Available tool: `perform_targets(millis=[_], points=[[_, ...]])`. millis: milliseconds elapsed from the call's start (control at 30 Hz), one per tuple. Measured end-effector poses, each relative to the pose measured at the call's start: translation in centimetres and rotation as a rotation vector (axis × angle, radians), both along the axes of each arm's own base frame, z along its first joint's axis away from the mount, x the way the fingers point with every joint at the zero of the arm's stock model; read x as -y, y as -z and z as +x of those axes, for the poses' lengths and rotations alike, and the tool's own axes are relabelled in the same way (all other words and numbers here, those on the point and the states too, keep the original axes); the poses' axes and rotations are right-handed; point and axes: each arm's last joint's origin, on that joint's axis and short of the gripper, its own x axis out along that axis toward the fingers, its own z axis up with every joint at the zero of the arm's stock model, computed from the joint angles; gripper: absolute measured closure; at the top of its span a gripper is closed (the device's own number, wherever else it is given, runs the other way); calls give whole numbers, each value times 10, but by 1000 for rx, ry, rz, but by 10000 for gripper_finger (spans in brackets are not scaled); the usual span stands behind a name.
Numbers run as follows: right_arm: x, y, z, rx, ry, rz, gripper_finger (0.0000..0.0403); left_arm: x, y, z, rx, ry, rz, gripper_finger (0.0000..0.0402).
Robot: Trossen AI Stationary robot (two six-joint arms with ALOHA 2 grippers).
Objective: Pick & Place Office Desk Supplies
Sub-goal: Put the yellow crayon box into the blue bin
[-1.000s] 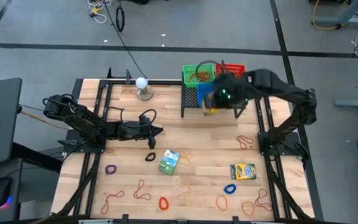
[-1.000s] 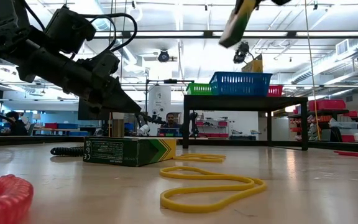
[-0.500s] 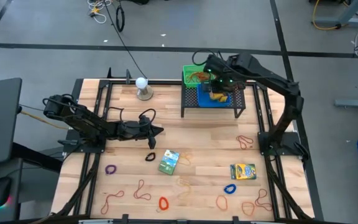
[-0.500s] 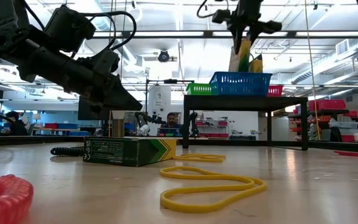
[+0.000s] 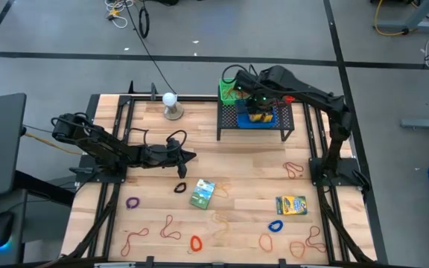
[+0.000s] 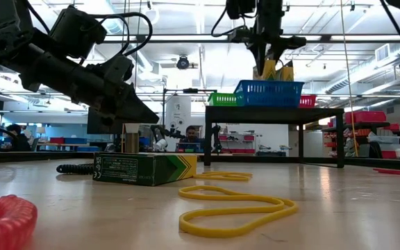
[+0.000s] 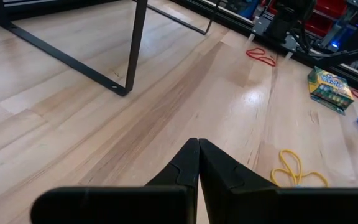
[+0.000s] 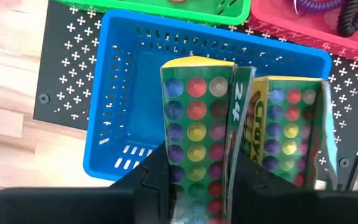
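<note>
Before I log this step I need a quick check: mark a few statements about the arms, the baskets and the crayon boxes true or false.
1. The right gripper holds a crayon box over the blue basket. True.
2. The blue basket is empty. False: another crayon box already stands in it.
3. The left gripper has its jaws shut, holding nothing. True.
4. No crayon boxes remain on the table. False: a green box and a yellow box lie there.
5. The white ball sits in the green basket. False: it stands on the table.
</note>
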Motion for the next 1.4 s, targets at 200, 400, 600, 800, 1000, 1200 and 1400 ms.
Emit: perform_targets(millis=[200,400,600,800,1000,1200,1400], points=[[1,0,-1,-3,27,-17,302,1,0,0,-1,33,-13,387],[5,-1,-3,2,41,-10,302,1,0,0,-4,39,-12,387],[7,-1,-4,8,48,3,302,1,1,0,-7,39,-12,387],[7,-1,-4,9,47,4,302,1,1,0,-3,35,-25,387],[8,-1,-4,15,48,19,302,1,1,0,-1,32,-31,387],[10,-1,-6,20,43,33,302,1,2,0,-11,27,-46,387],[12,-1,-6,13,30,24,302,1,3,-1,-20,21,-60,387]])
